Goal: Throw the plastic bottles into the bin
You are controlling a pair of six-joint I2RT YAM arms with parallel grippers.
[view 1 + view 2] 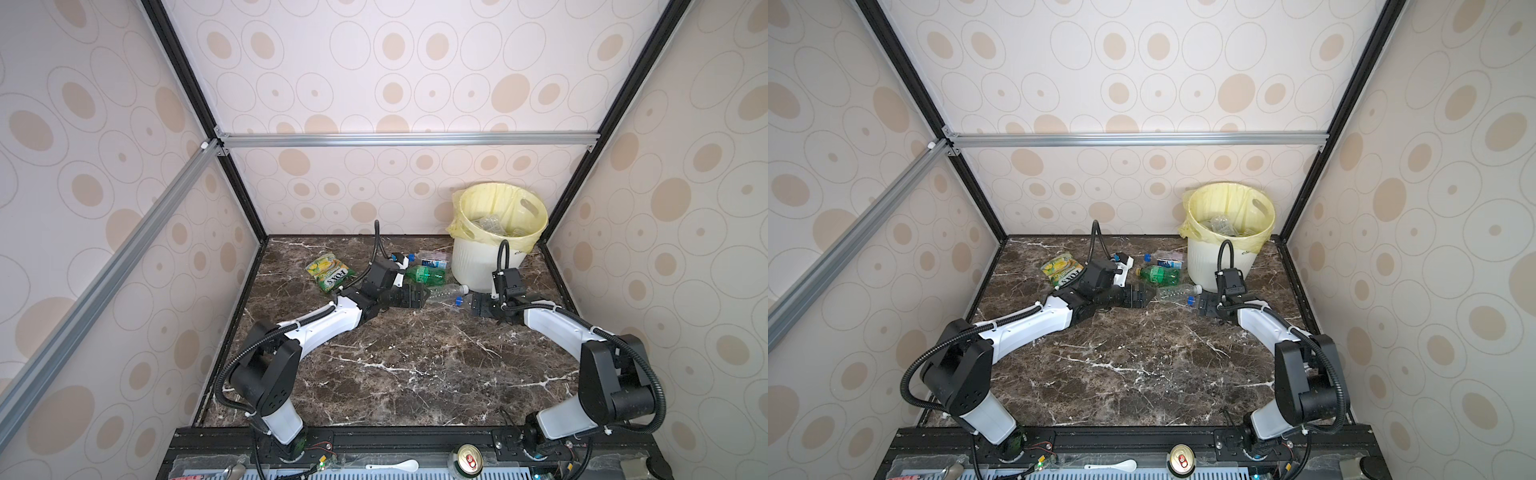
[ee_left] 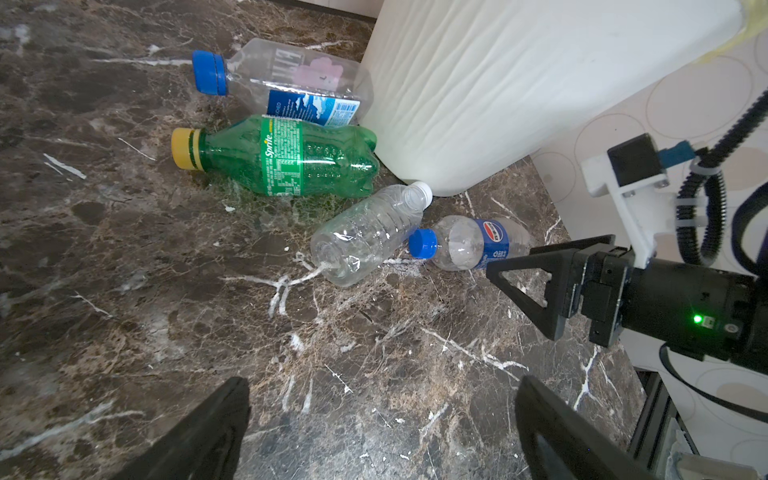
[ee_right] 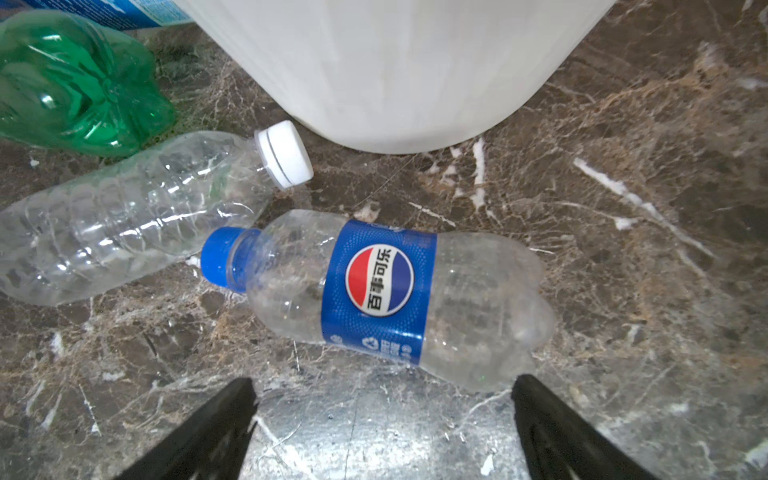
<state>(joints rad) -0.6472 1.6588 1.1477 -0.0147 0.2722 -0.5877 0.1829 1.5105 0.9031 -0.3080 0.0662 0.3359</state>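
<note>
The right gripper (image 3: 384,380) has its jaws spread wide and holds nothing. The Pepsi bottle (image 3: 386,291) lies on its side on the marble table (image 1: 415,365) just ahead of the fingertips, crosswise to them and not between them. Its blue cap touches the white-capped clear bottle (image 3: 124,216), whose cap sits near the foot of the bin (image 1: 478,266).

The left gripper (image 2: 382,381) is also spread and empty over bare table, with the clear bottle nearest ahead of it. Beyond lie the green Sprite bottle (image 2: 291,158) and the square blue-capped bottle (image 2: 291,79), both against the bin wall.

The blue Pepsi label carries the round logo with "百事可乐". The green label reads "Sprite". The square bottle's embossed letters are unclear. The packet (image 1: 330,272) to the left reads "FOXS". Clear bottles (image 1: 494,226) already lie inside the bin's yellow bag (image 1: 498,203).
</note>
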